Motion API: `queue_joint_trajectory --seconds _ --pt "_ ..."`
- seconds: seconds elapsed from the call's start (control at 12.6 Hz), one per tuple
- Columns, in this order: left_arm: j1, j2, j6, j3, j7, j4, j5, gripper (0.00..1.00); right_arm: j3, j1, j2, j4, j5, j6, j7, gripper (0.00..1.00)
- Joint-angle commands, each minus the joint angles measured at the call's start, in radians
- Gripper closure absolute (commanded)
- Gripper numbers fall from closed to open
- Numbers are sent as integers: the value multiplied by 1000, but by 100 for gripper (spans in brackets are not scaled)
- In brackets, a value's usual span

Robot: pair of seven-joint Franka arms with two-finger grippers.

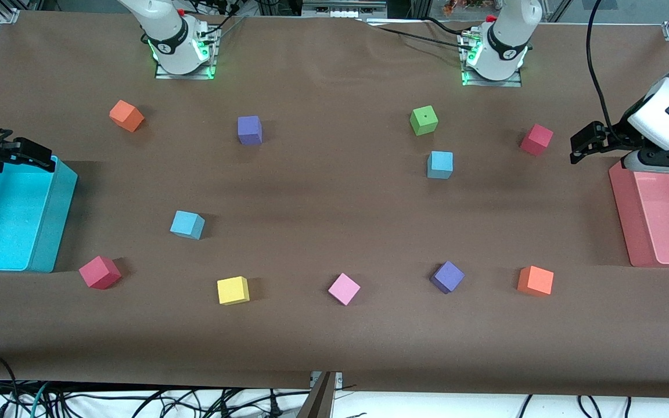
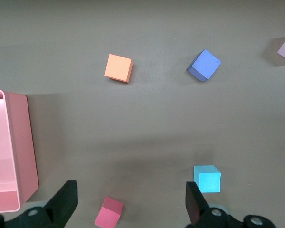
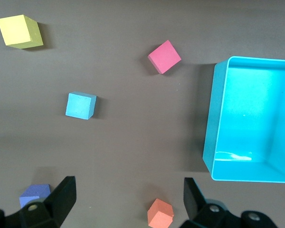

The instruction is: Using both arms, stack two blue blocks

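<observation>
Both sky-blue foam cubes light, squashy: pinch flat side faces; left tool, right tool spread, empty, waiting over the bins

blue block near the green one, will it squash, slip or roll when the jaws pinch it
The blue block looks like matte foam, so it is probably light and may give a little under a firm pinch. Its flat, dull faces should grip well rather than slip. As a cube sitting flat on the brown table cover, it is unlikely to roll; a push would more likely slide or turn it.
</observation>
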Motion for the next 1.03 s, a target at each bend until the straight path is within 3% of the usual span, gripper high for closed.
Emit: queue_joint_trajectory --seconds 0.0,0.95 --pt "1 11 -14 -2 9 26 -18 0 7 -12 7 25 -7 -22 -5 0" --pt "11 -1 -42 6 13 26 -22 0 5 -13 7 25 -5 -19 -2 0"
